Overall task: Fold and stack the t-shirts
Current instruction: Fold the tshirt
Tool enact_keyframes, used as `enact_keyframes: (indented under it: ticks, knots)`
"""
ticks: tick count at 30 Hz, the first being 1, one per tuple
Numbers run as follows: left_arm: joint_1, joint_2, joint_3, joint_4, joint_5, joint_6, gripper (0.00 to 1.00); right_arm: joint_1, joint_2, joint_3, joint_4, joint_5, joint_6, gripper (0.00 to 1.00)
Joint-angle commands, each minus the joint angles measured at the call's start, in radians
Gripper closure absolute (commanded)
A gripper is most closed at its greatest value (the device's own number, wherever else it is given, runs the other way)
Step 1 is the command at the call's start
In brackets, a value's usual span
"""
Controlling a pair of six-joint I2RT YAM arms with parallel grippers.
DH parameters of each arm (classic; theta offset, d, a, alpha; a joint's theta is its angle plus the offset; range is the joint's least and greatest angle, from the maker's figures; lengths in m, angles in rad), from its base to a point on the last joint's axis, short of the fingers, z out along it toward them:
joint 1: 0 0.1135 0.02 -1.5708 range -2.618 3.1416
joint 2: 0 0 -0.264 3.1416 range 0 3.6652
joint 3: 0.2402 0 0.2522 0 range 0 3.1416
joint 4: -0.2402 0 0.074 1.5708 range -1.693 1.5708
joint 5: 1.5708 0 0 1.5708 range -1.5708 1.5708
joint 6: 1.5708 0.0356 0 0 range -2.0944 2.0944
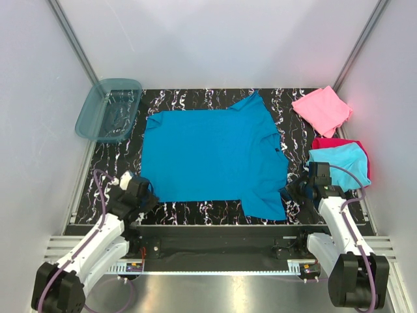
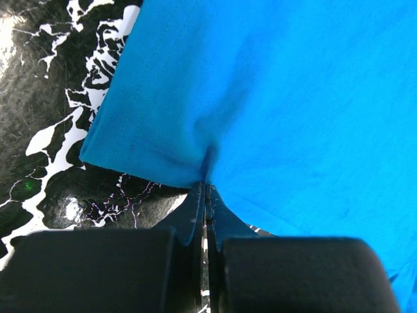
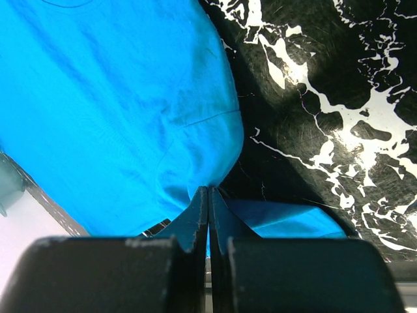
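Across the middle of the top view, the teal-blue t-shirt (image 1: 215, 156) lies spread flat on the black marbled table (image 1: 215, 212), its neck toward the right and its hem toward the left. It looks unfolded, so the folding of this one appears only about to begin.

At the lower left of the cloth, the left gripper (image 2: 206, 188) has its fingers clenched on the shirt's near edge close to the corner, and the fabric puckers into creases where they bite. At the lower right, the right gripper (image 3: 208, 192) is likewise pinched tight on the right edge of the same shirt, with cloth bunching at its tips.

Three shirts seem finished. A pink shirt (image 1: 322, 109) sits folded at the upper right of the table, apart from the others. Lower on the right side, a cyan shirt (image 1: 339, 163) rests folded on top of a magenta-red shirt (image 1: 363, 149). What is left, by this reading, is folding the large shirt and bringing everything into one stack.

A translucent blue tub (image 1: 109, 109) stands at the upper left, just beside the spread shirt's far corner. The cyan-and-red pile lies just beside the right arm, so a wide sweep there could disturb it.
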Motion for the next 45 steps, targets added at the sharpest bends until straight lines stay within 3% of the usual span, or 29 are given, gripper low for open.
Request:
enact_keyframes:
  ticks: [1,23,36,45]
  knots:
    - [-0.001,-0.034,0.003,-0.017,-0.016,0.017,1.00,-0.006,-0.020,0.026,-0.011,0.016,-0.007,1.00]
    - [-0.002,-0.227,0.150,-0.231,-0.091,0.018,1.00,-0.006,-0.046,0.098,-0.041,0.072,-0.007,1.00]
    - [-0.001,-0.148,0.240,-0.221,-0.173,0.032,1.00,-0.005,0.023,0.166,0.035,0.105,0.039,1.00]
    - [0.001,0.012,0.352,-0.168,-0.214,0.073,1.00,-0.006,0.083,0.189,0.126,0.128,0.084,1.00]
